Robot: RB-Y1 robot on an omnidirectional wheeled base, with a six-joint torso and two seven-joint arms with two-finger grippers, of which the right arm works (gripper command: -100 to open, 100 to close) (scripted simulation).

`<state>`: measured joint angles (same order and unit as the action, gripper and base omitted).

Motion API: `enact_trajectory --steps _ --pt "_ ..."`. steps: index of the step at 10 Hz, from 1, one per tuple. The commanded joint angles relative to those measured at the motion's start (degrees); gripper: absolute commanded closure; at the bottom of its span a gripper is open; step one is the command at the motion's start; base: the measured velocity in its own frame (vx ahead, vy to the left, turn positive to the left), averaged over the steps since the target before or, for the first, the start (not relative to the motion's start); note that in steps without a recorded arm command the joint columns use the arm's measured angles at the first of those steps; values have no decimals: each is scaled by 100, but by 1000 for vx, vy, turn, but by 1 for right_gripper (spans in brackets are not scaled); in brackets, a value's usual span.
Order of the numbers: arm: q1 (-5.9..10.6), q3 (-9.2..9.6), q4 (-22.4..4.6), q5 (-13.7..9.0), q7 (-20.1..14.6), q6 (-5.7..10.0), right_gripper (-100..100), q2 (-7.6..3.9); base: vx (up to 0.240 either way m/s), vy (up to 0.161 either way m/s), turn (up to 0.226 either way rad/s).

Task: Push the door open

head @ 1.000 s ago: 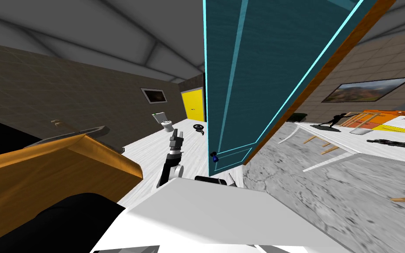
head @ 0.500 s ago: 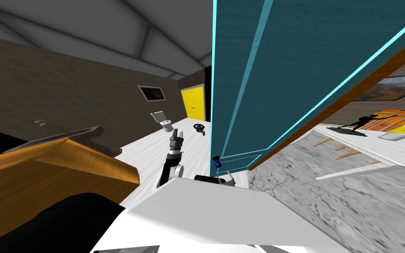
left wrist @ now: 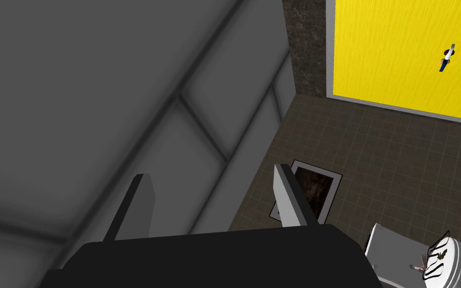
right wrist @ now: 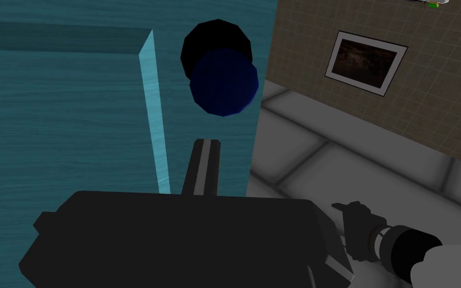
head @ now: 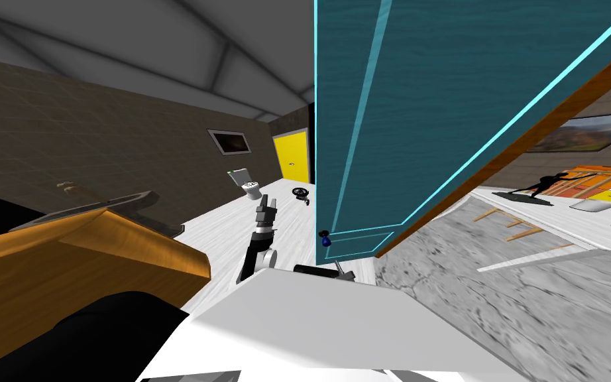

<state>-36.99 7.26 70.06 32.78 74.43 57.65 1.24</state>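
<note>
Teal door (head: 423, 113) with cyan trim stands upright just ahead, right of centre in the head view. Long axis vertical, drawn leaning with the camera's slant. It is swung partway and seen at an angle: knob edge nearest me, face running away to the right alongside a brown strip (head: 496, 156). Dark blue knob (head: 325, 239) sits low in the head view, close to the free edge.

Right gripper (right wrist: 206, 145) points at the door face, just beside the knob, between a cyan trim line and the free edge. Fingers pressed together, nothing between them. Tips look to be at the face, but contact is not certain.

Left gripper (head: 268, 204) is raised to the left of the door, well apart from it. Fingers spread wide, empty, aimed toward the far wall with a yellow door (head: 291, 157) and a toilet (head: 251, 188).
</note>
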Motion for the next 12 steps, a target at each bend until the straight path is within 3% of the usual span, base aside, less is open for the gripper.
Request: enact_trajectory --steps 1,2,3,4,5,6,7,8,9,11,12 --pt "0 0 0 0 0 0 100 0 -9 -2 0" --pt "0 0 0 0 0 0 100 0 0 0 0" --pt "-9 -28 -6 -44 5 11 -100 -166 -18 31 -80" --pt "-21 -69 -14 -109 13 27 -100 -270 -69 74 -141" --pt "-39 -131 -26 -205 25 50 -100 -194 -121 105 -215" --pt "-50 -167 -34 -263 33 64 -100 -6 -129 129 -175" --pt "-54 -181 -37 -285 35 70 -100 108 -99 90 -66" --pt "-65 -166 -17 -263 26 62 -100 24 -38 32 -10" --pt "-11 -179 -18 -274 22 16 -100 -148 79 38 21" --pt "64 -194 -16 -283 16 -51 -100 -250 200 63 15" --pt "125 -206 -14 -290 10 -106 -100 -237 244 71 24"
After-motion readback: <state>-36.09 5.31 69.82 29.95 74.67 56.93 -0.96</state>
